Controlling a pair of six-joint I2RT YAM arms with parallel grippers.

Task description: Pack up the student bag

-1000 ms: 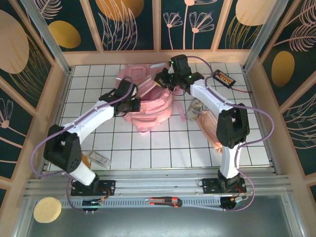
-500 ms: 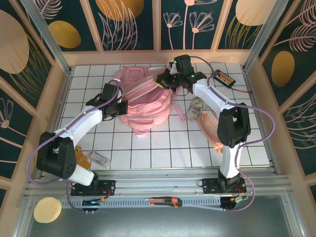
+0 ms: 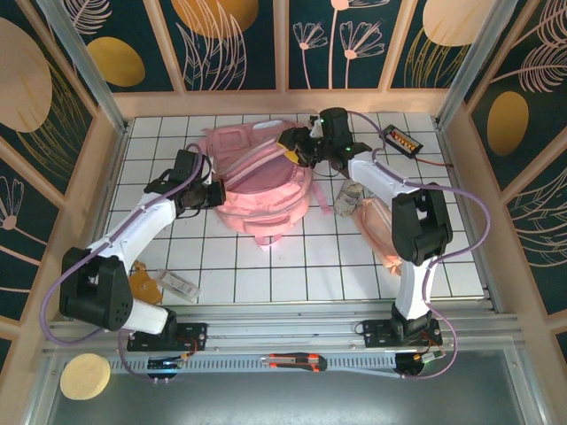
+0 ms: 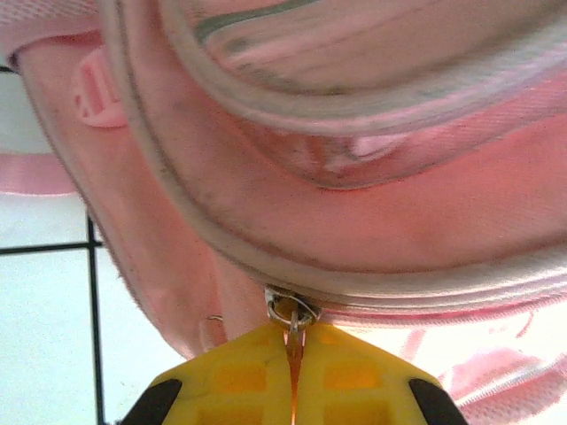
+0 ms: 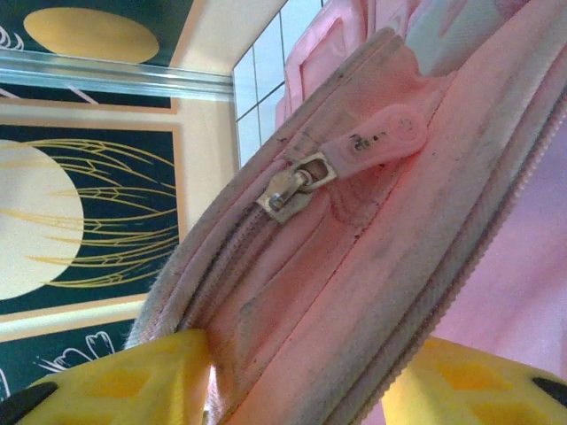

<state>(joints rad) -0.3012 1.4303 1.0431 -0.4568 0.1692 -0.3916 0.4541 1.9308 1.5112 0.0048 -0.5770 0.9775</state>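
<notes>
The student bag (image 3: 266,190), a big pink backpack, lies at the back middle of the tiled table. At the bag's left side my left gripper (image 3: 215,193) is shut; in the left wrist view its yellow fingertips (image 4: 295,341) pinch a small metal zipper pull (image 4: 291,312) on the bag's zip line. At the bag's top right edge is my right gripper (image 3: 297,149). In the right wrist view it (image 5: 306,354) stands open, its yellow fingers (image 5: 159,372) apart on either side of the bag's zipped rim. A second zipper slider (image 5: 291,188) with a pink tab (image 5: 381,137) sits above them.
Right of the bag lie a crumpled pale item (image 3: 350,197) and a slim pale-pink pouch (image 3: 379,228). A black and orange device (image 3: 400,139) sits at the back right. An amber object (image 3: 142,283) and a clear item (image 3: 182,285) lie front left. Wooden walls ring the table.
My left gripper has drawn leftward with the zipper pull, and the bag has spread flatter. My right gripper's jaws have parted at the bag's rim.
</notes>
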